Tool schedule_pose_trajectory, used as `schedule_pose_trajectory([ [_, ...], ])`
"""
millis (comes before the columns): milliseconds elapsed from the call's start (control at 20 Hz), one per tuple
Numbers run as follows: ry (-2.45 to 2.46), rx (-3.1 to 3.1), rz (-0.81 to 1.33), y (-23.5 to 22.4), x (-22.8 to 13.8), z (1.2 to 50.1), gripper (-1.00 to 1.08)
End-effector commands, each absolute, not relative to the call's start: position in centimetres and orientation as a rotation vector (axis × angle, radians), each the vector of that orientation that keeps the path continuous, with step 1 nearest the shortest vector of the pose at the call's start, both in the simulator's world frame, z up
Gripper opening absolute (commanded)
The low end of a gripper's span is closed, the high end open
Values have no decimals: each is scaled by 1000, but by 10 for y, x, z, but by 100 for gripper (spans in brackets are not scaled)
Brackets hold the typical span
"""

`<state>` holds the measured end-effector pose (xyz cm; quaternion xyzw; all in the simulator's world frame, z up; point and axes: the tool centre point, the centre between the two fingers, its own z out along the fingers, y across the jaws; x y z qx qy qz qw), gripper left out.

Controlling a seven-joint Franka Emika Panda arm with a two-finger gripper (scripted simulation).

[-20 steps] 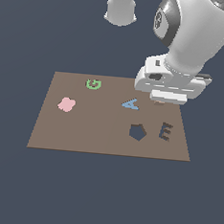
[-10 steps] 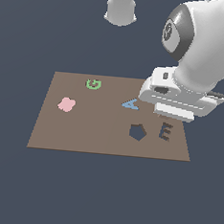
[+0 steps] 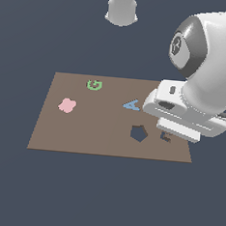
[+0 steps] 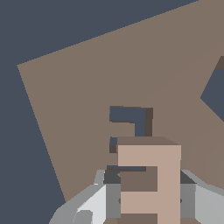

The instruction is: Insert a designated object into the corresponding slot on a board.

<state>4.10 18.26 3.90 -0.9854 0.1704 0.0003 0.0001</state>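
Observation:
In the wrist view my gripper [image 4: 148, 199] is shut on the light tan E block [image 4: 151, 175], with grey fingers [image 4: 112, 197] on both sides of it. The block hangs just above the dark E-shaped slot [image 4: 130, 117] and covers part of it. The slot is cut into the brown board [image 4: 87, 87]. In the exterior view the white gripper hand [image 3: 182, 116] hovers low over the board [image 3: 84, 132] near its corner on the exterior view's right. It hides the block and most of the slot [image 3: 165, 137].
A dark pentagon hole [image 3: 139, 133] lies just beside the slot, and shows in the wrist view too [image 4: 214, 94]. A blue A [image 3: 131, 105], a green G [image 3: 94, 85] and a pink piece [image 3: 67, 105] lie on the board. A grey robot base [image 3: 122, 8] stands behind the board.
The arm has moved toward the exterior view's right and nearer the board's front edge. It now covers the E slot, which was in plain view before.

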Motion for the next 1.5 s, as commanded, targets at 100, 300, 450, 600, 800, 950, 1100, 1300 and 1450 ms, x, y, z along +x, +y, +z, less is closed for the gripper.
schedule_pose_trajectory([
  [100,584,-3087,1,182,54,40,-100],
  [300,607,-3082,1,182,60,40,-100],
  [450,614,-3081,1,182,62,40,-100],
  [600,613,-3081,1,182,62,40,-100],
  [800,613,-3082,1,181,62,35,-100],
  [950,612,-3082,1,181,62,30,-100],
  [1100,612,-3082,1,181,62,30,100],
  [1300,612,-3082,1,181,62,30,100],
  [1450,612,-3082,1,181,62,30,100],
])
